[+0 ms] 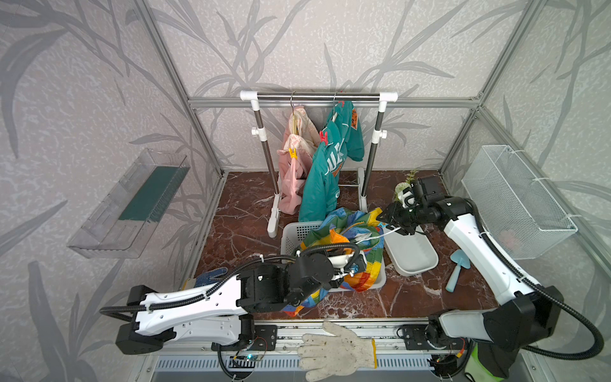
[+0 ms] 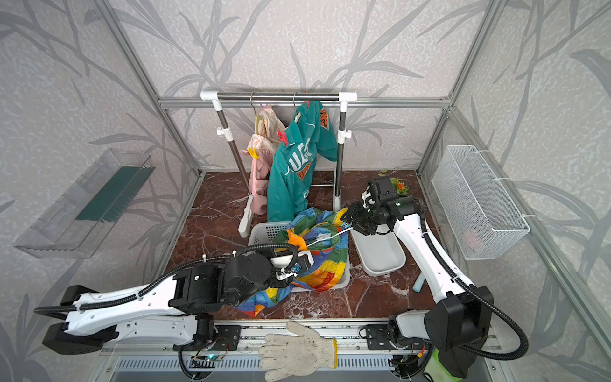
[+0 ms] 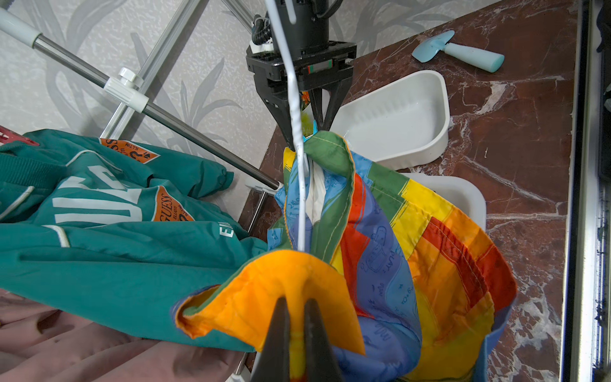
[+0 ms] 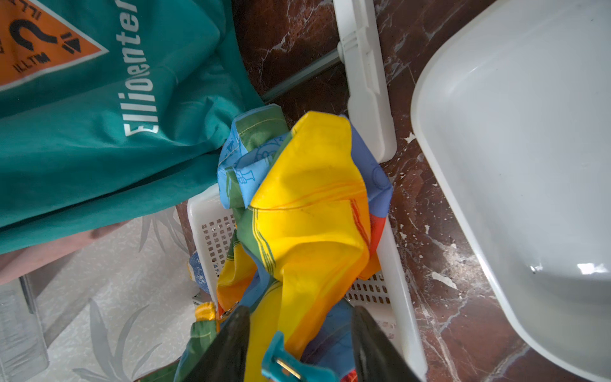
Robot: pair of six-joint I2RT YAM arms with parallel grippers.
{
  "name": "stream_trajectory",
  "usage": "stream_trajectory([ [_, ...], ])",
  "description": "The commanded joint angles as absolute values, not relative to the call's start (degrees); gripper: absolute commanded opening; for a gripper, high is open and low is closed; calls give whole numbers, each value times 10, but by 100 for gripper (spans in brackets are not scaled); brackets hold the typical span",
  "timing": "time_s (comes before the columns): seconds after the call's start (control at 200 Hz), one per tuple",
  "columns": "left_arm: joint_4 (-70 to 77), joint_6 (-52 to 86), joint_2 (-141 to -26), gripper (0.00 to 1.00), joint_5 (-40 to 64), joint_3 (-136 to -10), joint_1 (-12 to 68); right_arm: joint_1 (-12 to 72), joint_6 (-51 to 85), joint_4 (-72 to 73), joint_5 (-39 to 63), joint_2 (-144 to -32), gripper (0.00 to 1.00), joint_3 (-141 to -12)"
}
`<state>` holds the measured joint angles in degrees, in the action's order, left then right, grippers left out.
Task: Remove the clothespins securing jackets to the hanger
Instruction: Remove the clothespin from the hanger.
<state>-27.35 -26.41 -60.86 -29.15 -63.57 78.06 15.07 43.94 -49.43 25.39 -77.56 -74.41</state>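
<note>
I see the clothes rack point(image 1: 317, 97) standing at the back of the dark red table point(image 1: 238, 228). Two jackets hang on it. The teal jacket point(image 1: 325, 178) hangs beside the pink jacket point(image 1: 292, 175), and the two touch. The rainbow jacket point(image 1: 355, 231) is off the rack. It lies bunched up over the white basket point(image 1: 292, 231) in front of the rack, with a white hanger point(image 3: 299, 185) still inside it.

My left gripper point(image 3: 296, 334) has its fingers pressed together on an orange fold of the rainbow jacket. My right gripper point(image 4: 299, 344) is at the other end of that jacket. Its fingers point(image 4: 231, 344) stand apart, one on each side of a blue clothespin point(image 4: 291, 363) clipped to the cloth. I cannot tell if they touch it.

A grey tub point(image 1: 411, 253) sits just beside the basket. A white glove point(image 1: 334, 350) lies on the front rail.

A yellow clothespin point(image 1: 292, 153) is clipped on the pink jacket. A red clothespin point(image 1: 323, 138) is clipped on the teal jacket.
</note>
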Motion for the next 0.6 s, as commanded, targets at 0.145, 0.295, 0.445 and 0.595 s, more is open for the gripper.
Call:
stream_trajectory([
  [0.145, -246, -292, -606, 0, -316, -628, 789, 154, 428, -507, 246, -775, 38, -736],
  [0.295, -245, -296, -607, 0, -319, -625, 792, 154, 427, -503, 246, -774, 36, -730],
  [0.445, -241, -302, -609, 0, -323, -621, 795, 154, 430, -498, 244, -773, 30, -729],
  [0.595, -241, -306, -611, 0, -332, -618, 794, 154, 435, -493, 234, -767, 29, -726],
])
